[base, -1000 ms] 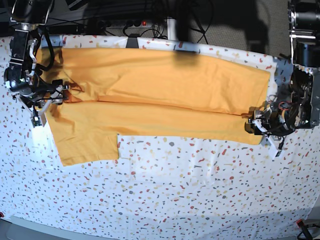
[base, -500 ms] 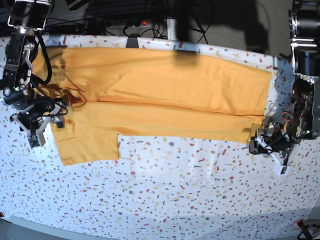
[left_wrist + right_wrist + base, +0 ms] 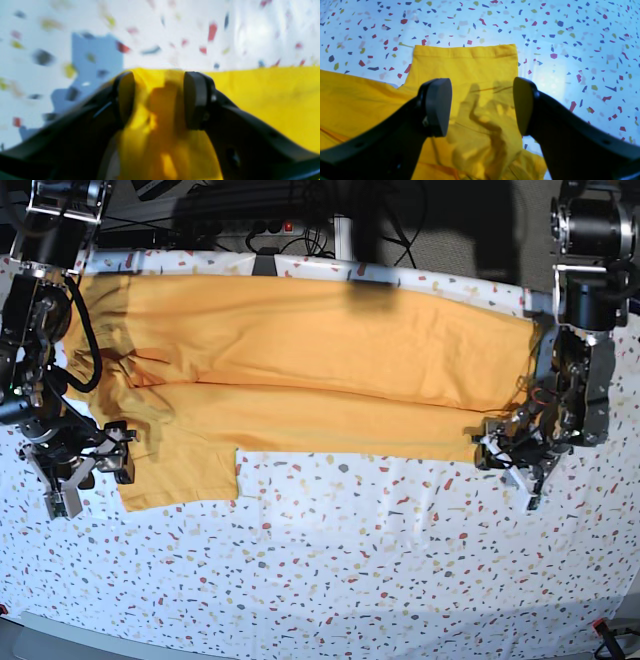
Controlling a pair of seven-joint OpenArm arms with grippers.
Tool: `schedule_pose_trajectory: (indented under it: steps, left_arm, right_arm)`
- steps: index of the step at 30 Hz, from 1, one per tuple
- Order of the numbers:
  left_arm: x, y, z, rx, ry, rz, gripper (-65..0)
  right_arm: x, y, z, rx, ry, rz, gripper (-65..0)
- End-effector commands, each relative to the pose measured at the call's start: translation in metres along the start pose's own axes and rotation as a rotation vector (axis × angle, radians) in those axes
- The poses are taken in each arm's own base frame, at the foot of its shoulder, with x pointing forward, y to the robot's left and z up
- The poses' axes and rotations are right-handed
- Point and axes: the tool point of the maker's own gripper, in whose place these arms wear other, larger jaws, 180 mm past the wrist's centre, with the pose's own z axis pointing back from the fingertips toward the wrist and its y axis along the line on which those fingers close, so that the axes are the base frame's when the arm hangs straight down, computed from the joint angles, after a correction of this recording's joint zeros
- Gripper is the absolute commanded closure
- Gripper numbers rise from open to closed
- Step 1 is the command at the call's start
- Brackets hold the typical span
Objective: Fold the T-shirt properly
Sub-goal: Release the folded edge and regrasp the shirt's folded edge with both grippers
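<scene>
Terrazzo-speckled tablecloth [image 3: 330, 570], cables behind | T-shirt [image 3: 320, 370] flat, long axis side to side, sleeve [image 3: 467, 65] jutting from near edge | left gripper [image 3: 512, 455] at shirt's hem corner, jaws parted, cloth bunched between, not clamped | right gripper [image 3: 85, 470] beside the sleeve, fingers spread, holding nothing | left arm nearer its end than the right

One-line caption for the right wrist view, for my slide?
Open right gripper poised above the T-shirt sleeve on the speckled table cover.
</scene>
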Motion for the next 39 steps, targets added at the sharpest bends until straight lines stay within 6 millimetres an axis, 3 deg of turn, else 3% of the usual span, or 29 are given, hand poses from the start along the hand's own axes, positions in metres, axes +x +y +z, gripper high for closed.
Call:
schedule_pose_trajectory:
  steps: [1, 7, 9, 11, 17, 26, 33, 36, 39]
  left_arm:
    - [0.018, 0.004, 0.002, 0.011, -0.034, -0.019, -30.7]
    - [0.02, 0.005, 0.002, 0.017, -0.034, -0.024, -27.8]
    - [0.022, 0.005, 0.002, 0.018, -0.032, -0.025, -17.4]
    - [0.024, 0.006, 0.002, 0.019, -0.026, -0.026, -0.2]
    - [0.034, 0.004, 0.003, 0.01, -0.047, -0.018, 0.0]
    - [0.035, -0.002, 0.003, -0.028, -0.047, 0.03, 0.0]
    - [0.035, -0.002, 0.003, -0.028, -0.046, 0.03, 0.0]
    - [0.035, -0.002, 0.003, -0.028, -0.047, 0.03, 0.0]
    - [0.036, -0.003, 0.003, -0.029, -0.049, 0.031, 0.0]
  right_arm:
    - [0.022, -0.008, 0.005, -0.019, -0.061, 0.014, -38.7]
    - [0.022, -0.008, 0.005, -0.019, -0.062, 0.014, -38.7]
    - [0.024, -0.008, 0.005, -0.019, -0.076, 0.014, -38.6]
    - [0.026, -0.009, 0.004, -0.019, -0.096, 0.008, -38.6]
    - [0.018, -0.028, -0.018, -0.031, -0.064, -0.071, -38.6]
    - [0.018, -0.075, -0.084, -0.04, 0.055, -0.266, -38.6]
    - [-0.037, -0.087, -0.118, -0.118, 0.171, -0.323, -38.5]
    - [-0.066, -0.08, -0.12, -0.131, 0.223, -0.329, -38.5]
    - [-0.08, -0.07, -0.121, -0.117, 0.249, -0.332, -36.7]
